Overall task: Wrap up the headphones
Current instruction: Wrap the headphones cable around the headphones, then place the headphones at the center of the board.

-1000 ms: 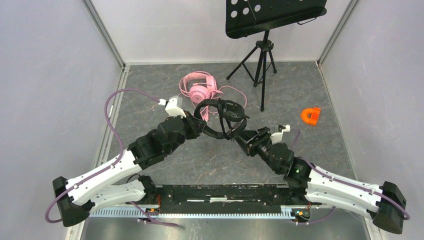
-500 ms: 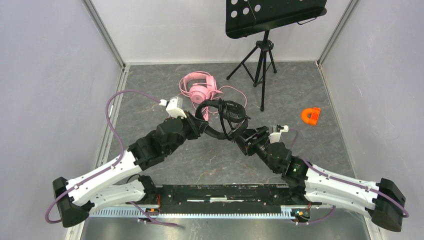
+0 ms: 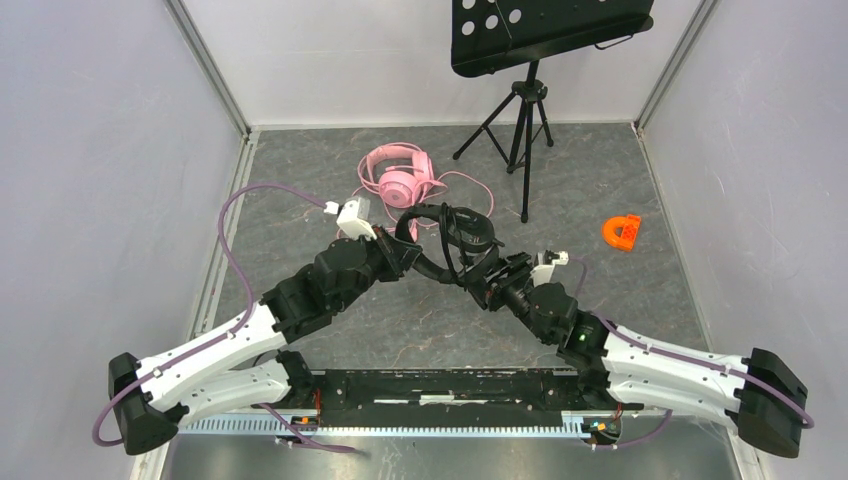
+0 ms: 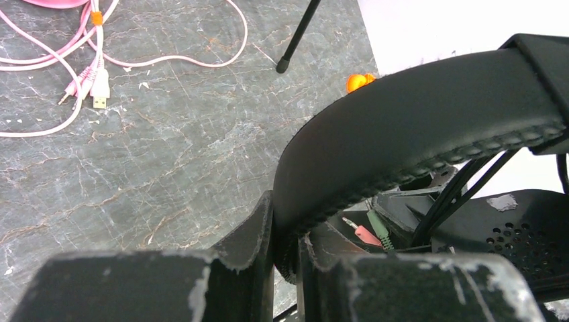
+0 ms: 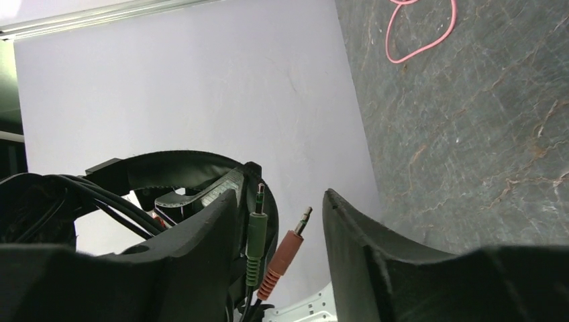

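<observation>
The black headphones point(image 3: 447, 236) hang in the air between my two arms, with their thin black cable looped over the band. My left gripper point(image 3: 401, 250) is shut on the padded headband point(image 4: 416, 127), which is pinched between its fingers point(image 4: 287, 248). My right gripper point(image 3: 481, 279) is open just right of the headset. The cable's green plug point(image 5: 255, 235) and red plug point(image 5: 282, 255) stand loose between its fingers point(image 5: 278, 215). The pink headphones point(image 3: 398, 176) lie on the floor behind, their pink cable point(image 4: 100, 60) strewn around them.
A black music stand point(image 3: 545, 30) on a tripod point(image 3: 527, 110) stands at the back, one leg point(image 4: 298, 37) near the pink cable. A small orange plastic piece point(image 3: 621, 231) lies at the right. White walls close in on three sides.
My right arm has moved slightly left, its gripper still beside the black headset. The left gripper and the headset have shifted slightly right and forward.
</observation>
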